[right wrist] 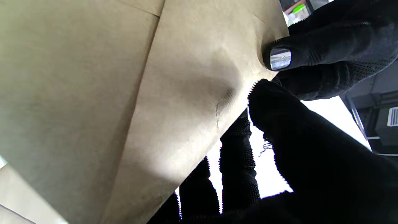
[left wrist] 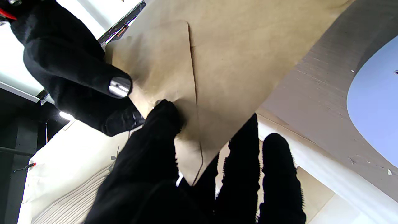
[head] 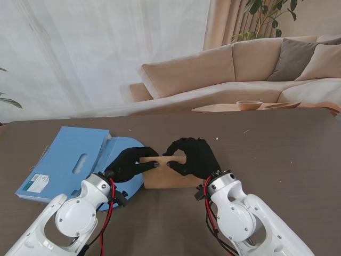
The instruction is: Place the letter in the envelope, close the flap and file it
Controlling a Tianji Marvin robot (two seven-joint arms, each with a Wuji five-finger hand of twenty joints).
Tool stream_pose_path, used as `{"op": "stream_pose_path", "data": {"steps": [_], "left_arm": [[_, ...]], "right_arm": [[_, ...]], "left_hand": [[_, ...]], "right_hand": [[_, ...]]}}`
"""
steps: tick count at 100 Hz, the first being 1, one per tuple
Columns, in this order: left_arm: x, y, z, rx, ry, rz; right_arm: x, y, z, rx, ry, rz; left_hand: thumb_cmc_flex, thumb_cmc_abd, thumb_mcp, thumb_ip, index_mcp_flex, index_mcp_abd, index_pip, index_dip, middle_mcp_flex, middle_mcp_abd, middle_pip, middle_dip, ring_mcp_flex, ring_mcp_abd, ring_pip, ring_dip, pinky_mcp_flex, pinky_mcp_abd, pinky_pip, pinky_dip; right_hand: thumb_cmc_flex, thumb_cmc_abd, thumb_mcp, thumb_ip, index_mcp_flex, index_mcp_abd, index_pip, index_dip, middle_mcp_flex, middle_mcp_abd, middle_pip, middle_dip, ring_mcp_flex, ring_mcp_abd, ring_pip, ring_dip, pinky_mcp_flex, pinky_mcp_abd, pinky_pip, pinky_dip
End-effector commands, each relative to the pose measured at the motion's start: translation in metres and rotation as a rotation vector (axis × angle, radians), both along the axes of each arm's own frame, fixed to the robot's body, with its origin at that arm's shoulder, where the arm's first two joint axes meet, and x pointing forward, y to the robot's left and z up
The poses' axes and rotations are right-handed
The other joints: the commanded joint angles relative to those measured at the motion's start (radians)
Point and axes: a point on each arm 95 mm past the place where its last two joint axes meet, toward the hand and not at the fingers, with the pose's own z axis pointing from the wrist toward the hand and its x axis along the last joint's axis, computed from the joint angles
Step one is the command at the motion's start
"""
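Note:
A brown kraft envelope point(head: 166, 179) is held between both hands near the table's middle, close to me. My left hand point(head: 130, 164) is shut on its left far corner, thumb point(left wrist: 161, 124) pressed on the paper. My right hand point(head: 193, 157) is part open on the edge beside it, thumb point(right wrist: 279, 105) on the face and fingers behind. The wrist views show the envelope point(left wrist: 236, 59) point(right wrist: 93, 93) with a folded seam across it. No letter shows. Each wrist view also catches the other hand's fingertips point(left wrist: 93, 84) point(right wrist: 311, 59) pinching the same edge.
A blue file folder point(head: 66, 162) lies open on the left of the dark table point(head: 277, 160), its rounded flap point(head: 123, 152) reaching under my left hand. A printed backdrop of a sofa stands behind the far edge.

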Motion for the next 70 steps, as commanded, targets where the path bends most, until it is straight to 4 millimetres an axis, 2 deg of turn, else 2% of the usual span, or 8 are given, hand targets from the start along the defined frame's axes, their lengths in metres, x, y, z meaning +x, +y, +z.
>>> {"op": "stream_pose_path", "data": {"steps": [1, 12, 27, 70], "left_arm": [[-0.003, -0.003, 0.002, -0.007, 0.009, -0.015], [-0.001, 0.000, 0.003, -0.001, -0.002, -0.006], [0.004, 0.006, 0.004, -0.015, -0.007, 0.021], [0.011, 0.024, 0.007, -0.052, -0.012, 0.058]], "right_arm": [[-0.001, 0.001, -0.004, -0.003, 0.013, 0.004], [-0.003, 0.000, -0.005, 0.022, 0.015, -0.016], [-0.007, -0.006, -0.004, 0.027, 0.024, -0.042], [-0.018, -0.022, -0.003, 0.017, 0.042, -0.096]], "left_hand": [[0.061, 0.000, 0.035, 0.014, 0.047, -0.019, 0.023, 0.018, 0.017, 0.002, 0.028, 0.016, 0.007, 0.012, 0.022, 0.026, -0.004, -0.001, 0.029, -0.020], [0.061, 0.000, 0.034, 0.013, 0.047, -0.021, 0.022, 0.019, 0.017, 0.003, 0.029, 0.015, 0.008, 0.010, 0.023, 0.026, -0.004, 0.000, 0.030, -0.021], [0.061, 0.000, 0.037, 0.013, 0.046, -0.017, 0.024, 0.025, 0.016, 0.009, 0.039, 0.022, 0.011, 0.012, 0.030, 0.030, -0.001, -0.001, 0.032, -0.023], [0.061, 0.000, 0.049, 0.011, 0.042, -0.015, 0.026, 0.047, 0.015, 0.013, 0.049, 0.031, 0.016, 0.018, 0.038, 0.036, 0.003, 0.004, 0.037, -0.025]], "right_hand": [[0.048, 0.015, 0.023, -0.034, 0.088, -0.070, 0.076, -0.007, 0.052, -0.022, 0.024, 0.016, 0.043, 0.015, 0.039, 0.023, 0.010, 0.010, 0.034, 0.014], [0.072, 0.042, 0.031, -0.032, 0.123, -0.060, 0.100, 0.003, 0.087, -0.017, 0.036, 0.025, 0.069, 0.021, 0.063, 0.033, 0.022, 0.013, 0.053, 0.019], [0.079, 0.041, 0.035, -0.030, 0.129, -0.032, 0.100, 0.007, 0.103, -0.013, 0.039, 0.036, 0.079, 0.025, 0.080, 0.040, 0.033, 0.015, 0.071, 0.022], [0.078, 0.043, 0.041, -0.026, 0.128, -0.018, 0.091, 0.006, 0.128, -0.010, 0.031, 0.043, 0.105, 0.030, 0.095, 0.042, 0.049, 0.019, 0.087, 0.018]]}}
